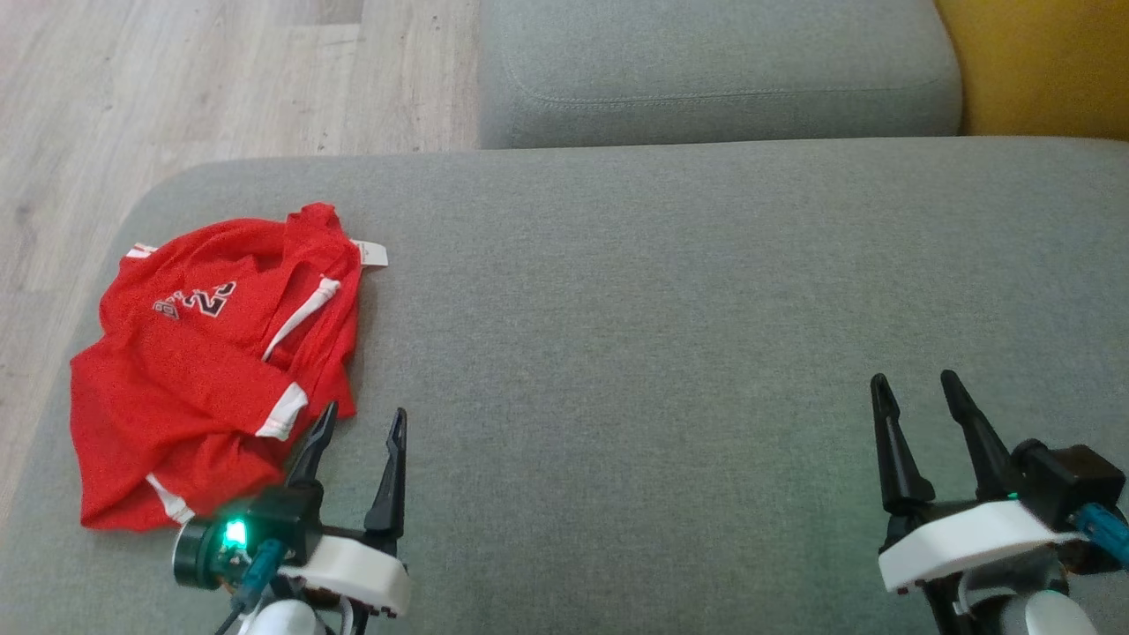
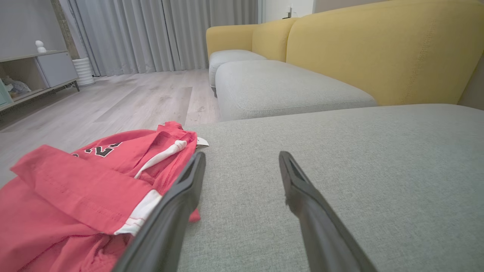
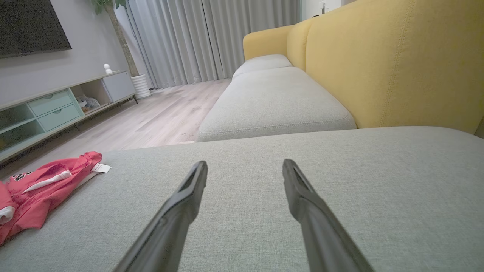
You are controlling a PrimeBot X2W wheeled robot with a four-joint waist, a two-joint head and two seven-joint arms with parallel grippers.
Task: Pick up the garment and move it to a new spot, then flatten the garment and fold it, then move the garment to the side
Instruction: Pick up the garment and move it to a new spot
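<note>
Left tool (image 1: 366,411), fingers spread and empty, right tool (image 1: 913,379) alike, both pointing forward

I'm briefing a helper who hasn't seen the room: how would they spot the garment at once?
Find the grey sofa cushion before the yellow backrest. At its left end lies the crumpled red garment, the only red thing, with white trim, dark lettering and a white tag.

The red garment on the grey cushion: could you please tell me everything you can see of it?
The red garment lies crumpled in a loose heap at the left end of the grey cushion. It looks like thin jersey fabric, with white trim bands, dark printed numbers and a white label sticking out at the far side. The open left hand sits by its right edge; contact is unclear.
</note>
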